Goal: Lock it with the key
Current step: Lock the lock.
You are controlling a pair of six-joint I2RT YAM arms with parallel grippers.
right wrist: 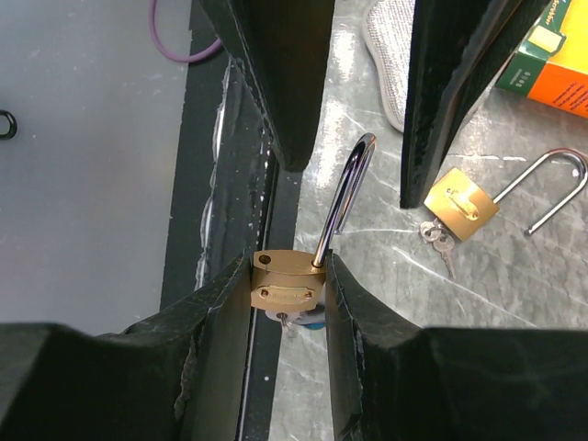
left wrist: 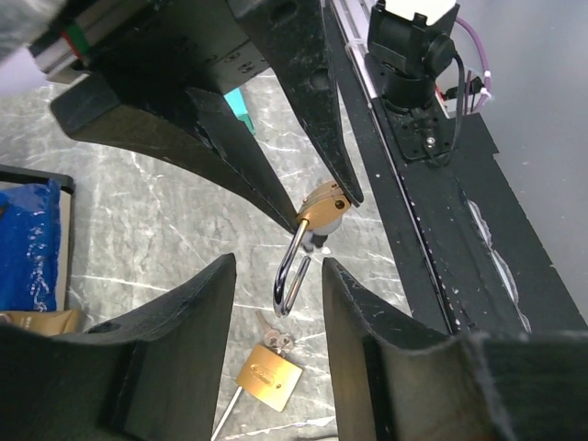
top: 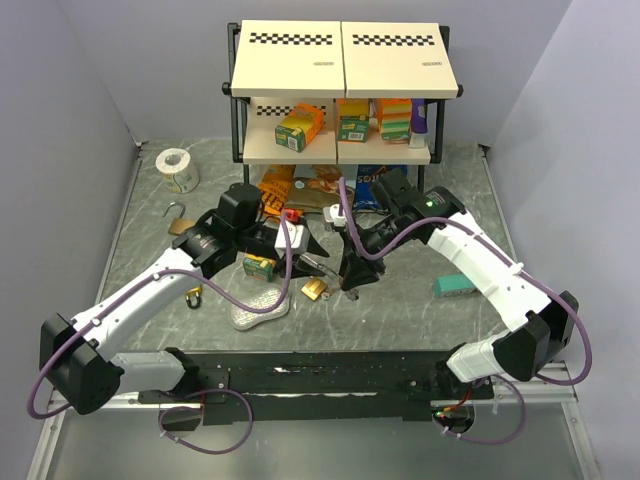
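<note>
Grey marbled table (top: 150, 250). Padlock (right wrist: 288, 287), brass, is held up off it, body pinched betw. the right gripper (right wrist: 288, 296) fingers, shackle (right wrist: 342, 197) swung open & pointing toward the left gripper (left wrist: 276, 274). Key (right wrist: 292, 320) sits in the lock's underside. Left gripper is spread wide, one finger either side of the shackle end. Second padlock (right wrist: 462, 205) w/ keys lies on the table close by; green-orange box (right wrist: 551, 64) further off.

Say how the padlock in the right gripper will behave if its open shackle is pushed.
The padlock looks like solid brass: probably rigid and heavy for its size. Its smooth faces may slip or pivot in the right gripper, which pinches only the body. The open shackle, seated by one leg, will likely swivel, not bend.
</note>
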